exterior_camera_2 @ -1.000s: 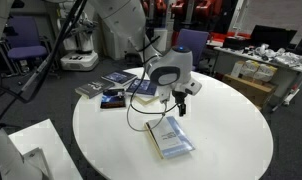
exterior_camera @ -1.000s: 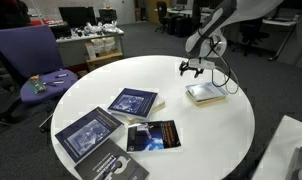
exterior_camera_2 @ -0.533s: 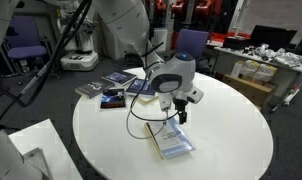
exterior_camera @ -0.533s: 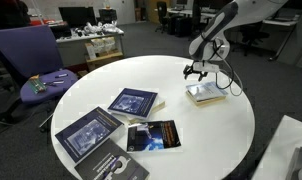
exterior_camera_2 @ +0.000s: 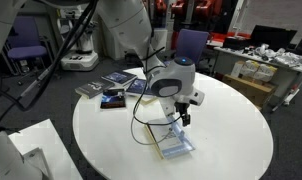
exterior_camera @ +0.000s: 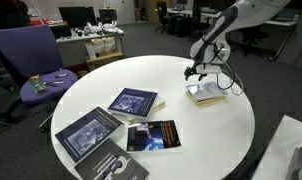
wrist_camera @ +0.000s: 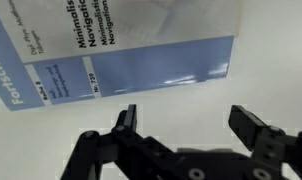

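Observation:
My gripper (exterior_camera: 197, 71) hangs open and empty just beside a pale blue and white book (exterior_camera: 205, 93) that lies flat near the far edge of the round white table (exterior_camera: 211, 130). In an exterior view the gripper (exterior_camera_2: 181, 119) is at the far edge of the same book (exterior_camera_2: 177, 143). In the wrist view the book (wrist_camera: 121, 45) fills the upper part, with black print on its cover. The gripper (wrist_camera: 188, 122) shows two dark fingers spread wide over bare white table just beside the book's edge.
Four dark books (exterior_camera: 133, 101) (exterior_camera: 89, 133) (exterior_camera: 152, 135) lie on the table's other side, also in an exterior view (exterior_camera_2: 116, 85). A purple chair (exterior_camera: 31, 60) stands beside the table. A black cable (exterior_camera_2: 141, 115) loops from the arm over the table.
The gripper has moved down and across toward the pale book, and now hangs just beside it. Its fingers stay open. The books have not moved.

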### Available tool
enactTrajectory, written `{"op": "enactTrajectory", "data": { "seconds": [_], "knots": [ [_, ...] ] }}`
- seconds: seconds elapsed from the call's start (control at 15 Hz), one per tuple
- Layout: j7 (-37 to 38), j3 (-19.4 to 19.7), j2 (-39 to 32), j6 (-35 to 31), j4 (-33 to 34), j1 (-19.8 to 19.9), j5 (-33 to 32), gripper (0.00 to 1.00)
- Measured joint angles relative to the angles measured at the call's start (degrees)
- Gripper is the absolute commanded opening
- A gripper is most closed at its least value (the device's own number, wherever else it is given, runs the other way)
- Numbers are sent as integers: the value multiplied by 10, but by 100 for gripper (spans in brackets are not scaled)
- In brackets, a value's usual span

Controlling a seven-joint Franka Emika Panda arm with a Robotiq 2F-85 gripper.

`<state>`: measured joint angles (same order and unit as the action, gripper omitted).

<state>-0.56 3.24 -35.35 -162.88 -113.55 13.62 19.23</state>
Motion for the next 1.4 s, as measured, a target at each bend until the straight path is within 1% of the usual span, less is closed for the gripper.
{"op": "enactTrajectory", "data": {
  "seconds": [0.33,1.0,1.4],
  "knots": [
    [-1,-5,-2,-10,-6,6,-2,100],
    [-29,-39,-16,-12,-9,59,-2,100],
    [-30,-49,-16,-33,-9,72,-2,100]
  ]
}}
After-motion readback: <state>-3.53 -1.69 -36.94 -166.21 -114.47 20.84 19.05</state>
